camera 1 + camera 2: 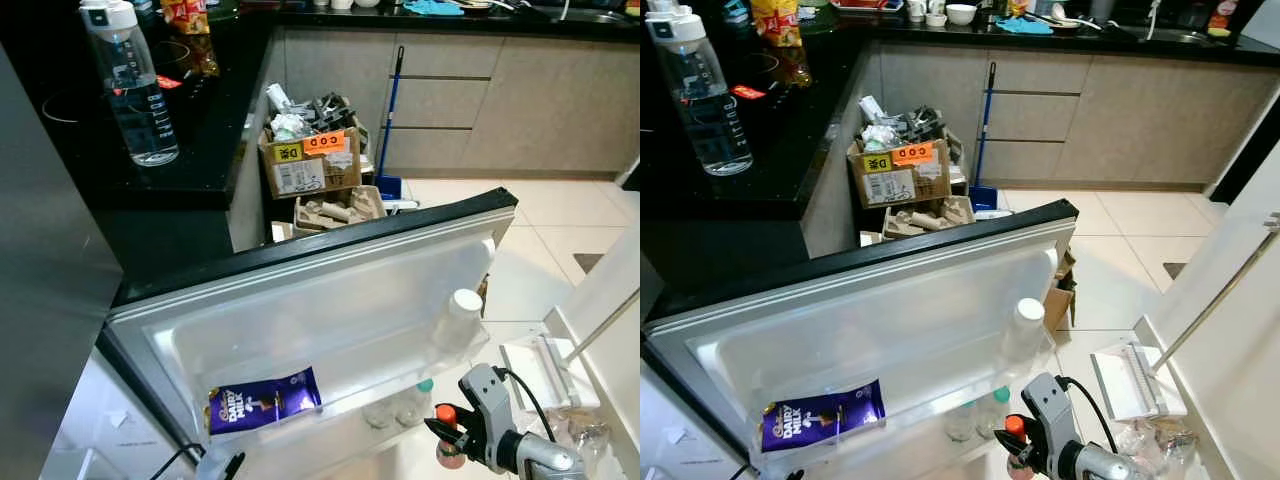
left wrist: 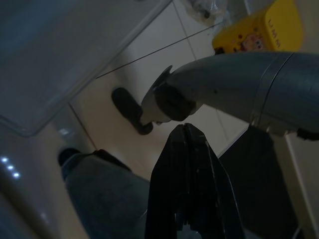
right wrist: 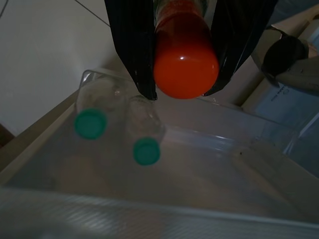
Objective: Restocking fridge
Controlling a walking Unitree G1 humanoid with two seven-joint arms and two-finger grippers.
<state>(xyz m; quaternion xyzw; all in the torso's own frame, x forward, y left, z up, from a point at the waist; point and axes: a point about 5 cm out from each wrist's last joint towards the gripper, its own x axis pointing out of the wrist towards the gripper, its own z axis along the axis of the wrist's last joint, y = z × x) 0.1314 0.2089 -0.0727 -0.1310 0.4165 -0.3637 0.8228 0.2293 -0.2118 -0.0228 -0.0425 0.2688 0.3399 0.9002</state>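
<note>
In the head views the right gripper is clamped on an orange-capped bottle, low beside the open fridge door, just next to the door shelf where two green-capped bottles stand, with a chocolate bar on the shelf above. The right wrist view shows the black fingers pressed on either side of the bottle, its cap above the shelf and near the two green caps. In the dim left wrist view the left gripper hangs over the floor, fingers seemingly together.

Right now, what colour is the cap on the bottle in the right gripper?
Orange-red cap, clearest in the right wrist view.
</note>
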